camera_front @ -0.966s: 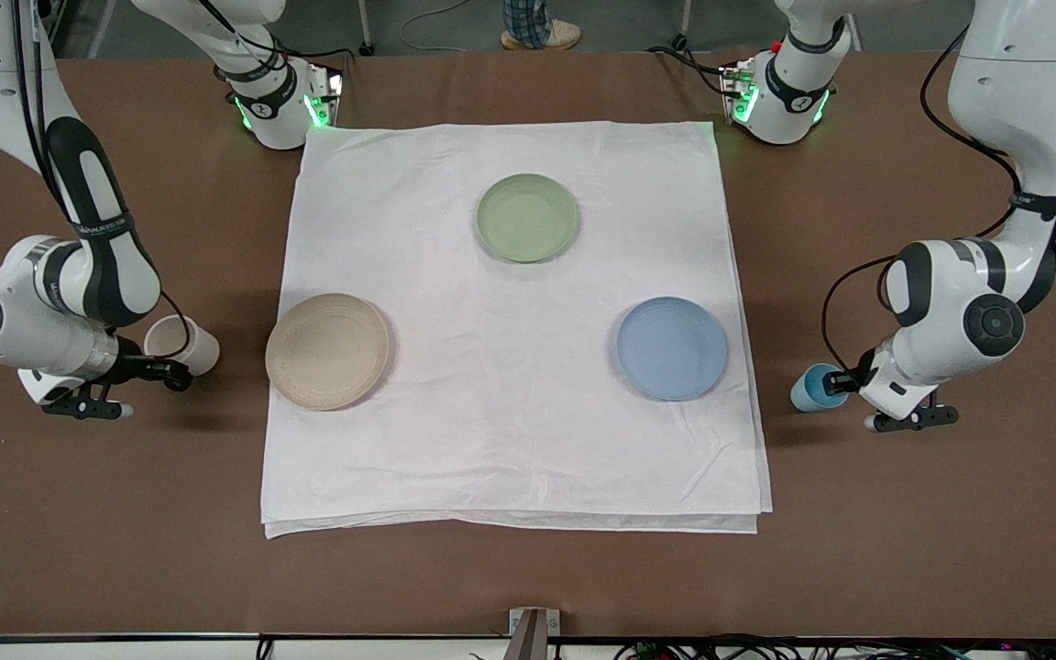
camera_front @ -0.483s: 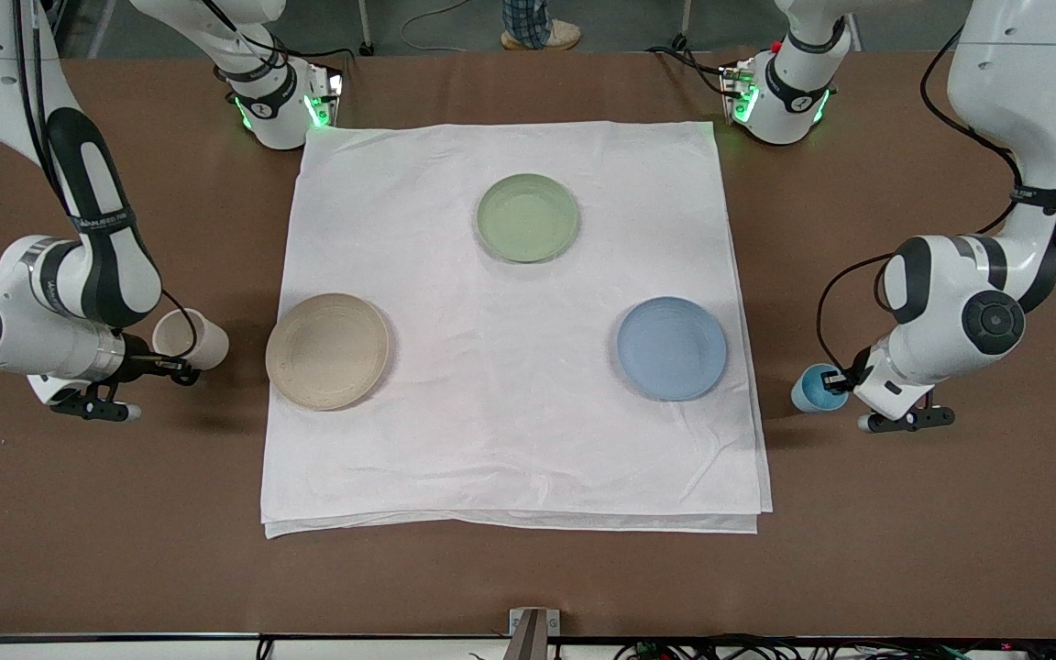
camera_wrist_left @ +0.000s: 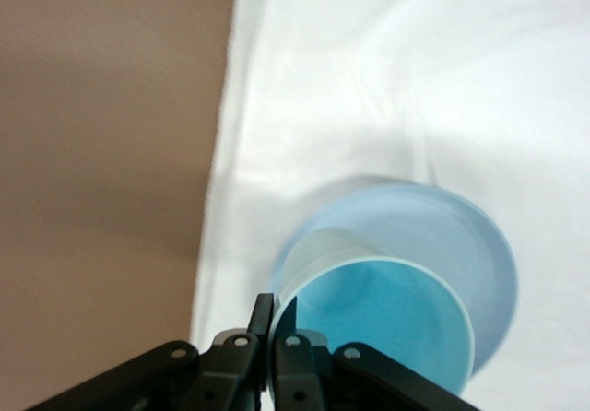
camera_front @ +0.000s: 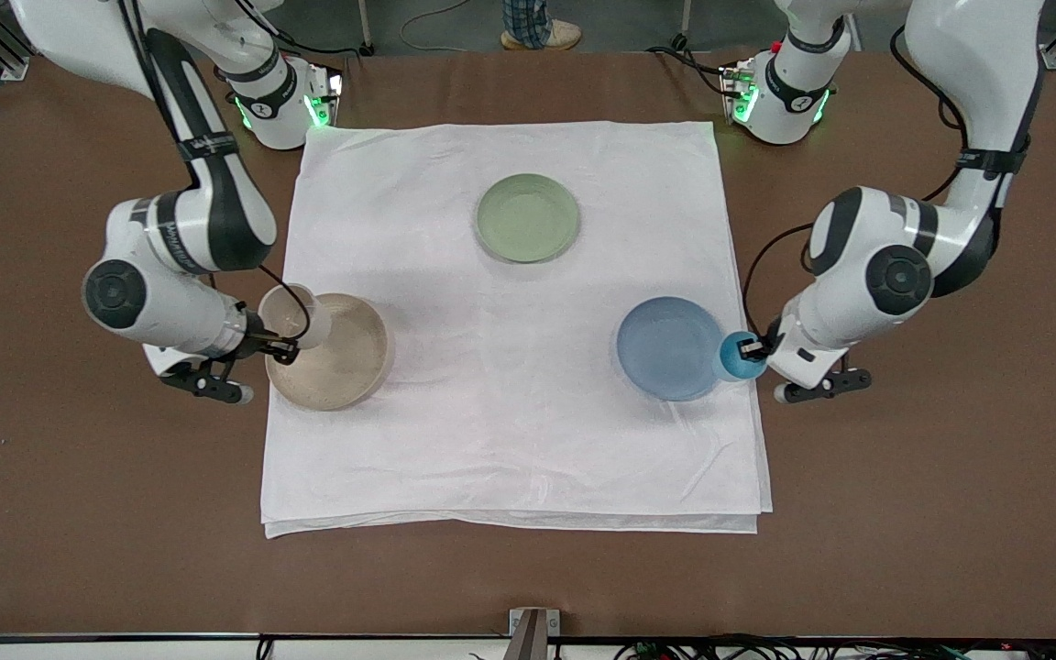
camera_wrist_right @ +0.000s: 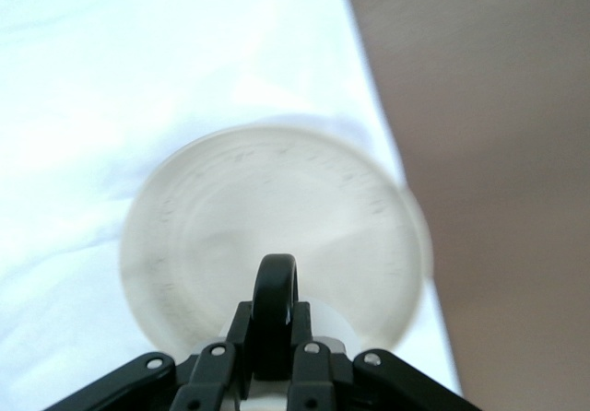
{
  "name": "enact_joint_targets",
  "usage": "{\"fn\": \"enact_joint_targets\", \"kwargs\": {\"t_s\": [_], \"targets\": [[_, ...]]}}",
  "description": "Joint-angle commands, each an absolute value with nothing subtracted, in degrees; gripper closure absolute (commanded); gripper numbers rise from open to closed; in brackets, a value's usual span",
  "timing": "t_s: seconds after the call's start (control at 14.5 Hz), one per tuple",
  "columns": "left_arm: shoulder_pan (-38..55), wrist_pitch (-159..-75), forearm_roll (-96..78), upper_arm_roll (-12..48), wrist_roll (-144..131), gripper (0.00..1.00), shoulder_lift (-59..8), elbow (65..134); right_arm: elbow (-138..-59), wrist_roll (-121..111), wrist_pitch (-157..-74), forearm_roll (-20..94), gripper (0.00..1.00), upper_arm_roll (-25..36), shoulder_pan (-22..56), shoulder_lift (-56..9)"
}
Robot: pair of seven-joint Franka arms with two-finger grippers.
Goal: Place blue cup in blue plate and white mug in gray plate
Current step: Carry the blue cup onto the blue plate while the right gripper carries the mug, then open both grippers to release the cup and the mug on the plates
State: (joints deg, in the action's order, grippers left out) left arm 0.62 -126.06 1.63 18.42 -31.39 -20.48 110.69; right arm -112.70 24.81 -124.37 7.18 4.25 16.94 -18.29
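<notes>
Three plates (camera_front: 528, 218) on white cloth (camera_front: 510, 440), brown table (camera_front: 904, 513).

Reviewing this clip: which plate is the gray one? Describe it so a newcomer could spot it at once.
Start at the white cloth on the brown table. Three plates lie on it; the gray plate is at the right arm's end. It is beige-tan with faint concentric ridges, unlike the green plate and the blue plate, and the right hand holds the white mug over its rim.
</notes>
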Motion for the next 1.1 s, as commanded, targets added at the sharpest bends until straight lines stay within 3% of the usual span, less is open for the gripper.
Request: {"fn": "enact_joint_targets", "kwargs": {"t_s": [0.0,0.21,0.28,0.41,0.48,0.55,0.76,1.03], "targets": [[3.0,-127.2,2.5,18.5,-35.9,0.96,-23.1,110.8,-117.6,25.8,-131.4,8.1,0.99,5.0,17.9,-18.0],[4.1,-130.0,2.5,18.5,-36.9,0.92,-25.8,110.8,-117.5,25.7,-133.1,8.1,0.85,5.0,17.9,-20.1],[4.3,-130.0,2.5,18.5,-37.5,0.81,-26.1,110.8,-117.5,25.7,-133.8,8.1,0.72,5.0,17.9,-20.3],[4.3,-130.0,2.5,18.5,-38.4,0.45,-26.1,110.7,-117.1,25.7,-133.8,8.0,0.0,5.0,17.8,-20.3],[4.1,-129.6,2.5,18.5,-38.7,0.15,-25.7,110.5,-116.2,25.7,-132.8,8.0,0.0,5.0,17.6,-20.0],[3.9,-129.2,2.5,18.5,-38.7,0.0,-24.5,110.2,-114.9,25.1,-130.8,8.0,0.0,5.2,17.4,-19.3],[2.8,-123.7,2.5,18.4,-38.2,0.0,-20.0,106.3,-102.2,23.7,-111.8,6.3,0.0,5.9,15.5,-18.5],[1.3,-107.2,2.6,17.7,-33.0,0.0,-19.3,89.7,-87.2,8.9,-95.2,5.7,0.0,5.8,8.4,-18.7]]}}
